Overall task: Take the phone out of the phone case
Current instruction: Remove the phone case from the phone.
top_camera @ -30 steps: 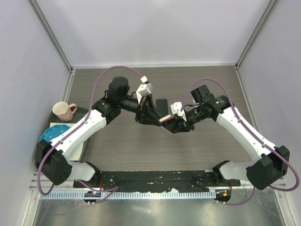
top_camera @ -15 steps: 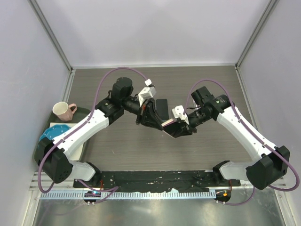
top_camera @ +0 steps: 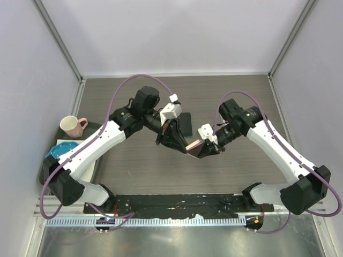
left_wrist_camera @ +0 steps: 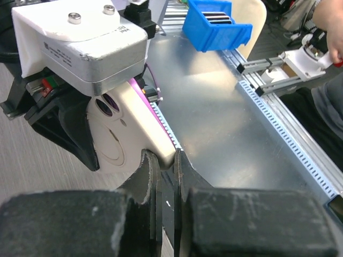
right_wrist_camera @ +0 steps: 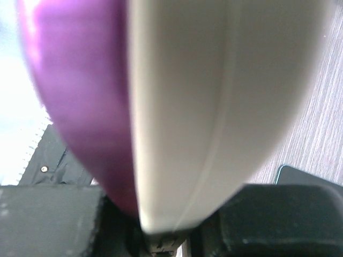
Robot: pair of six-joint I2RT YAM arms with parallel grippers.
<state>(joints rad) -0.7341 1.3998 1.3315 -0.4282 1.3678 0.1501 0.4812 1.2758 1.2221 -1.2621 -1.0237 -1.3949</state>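
Above table (top_camera: 134, 168): phone case (left_wrist_camera: 124, 136) in R gripper (top_camera: 205, 146), L gripper (left_wrist_camera: 163, 160) touching.

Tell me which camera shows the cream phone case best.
Left wrist view: the cream rounded phone case shows its lens cutout and the purple phone inside, clearly. The right wrist view is a blurred close-up of its side; the top view gives only a small pinkish sliver.

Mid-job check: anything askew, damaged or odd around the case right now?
Nothing damaged or spilled. The case hangs tilted over the table, clamped in the right gripper, the left gripper shut at its corner. A purple phone edge shows along one side, fitting the job.
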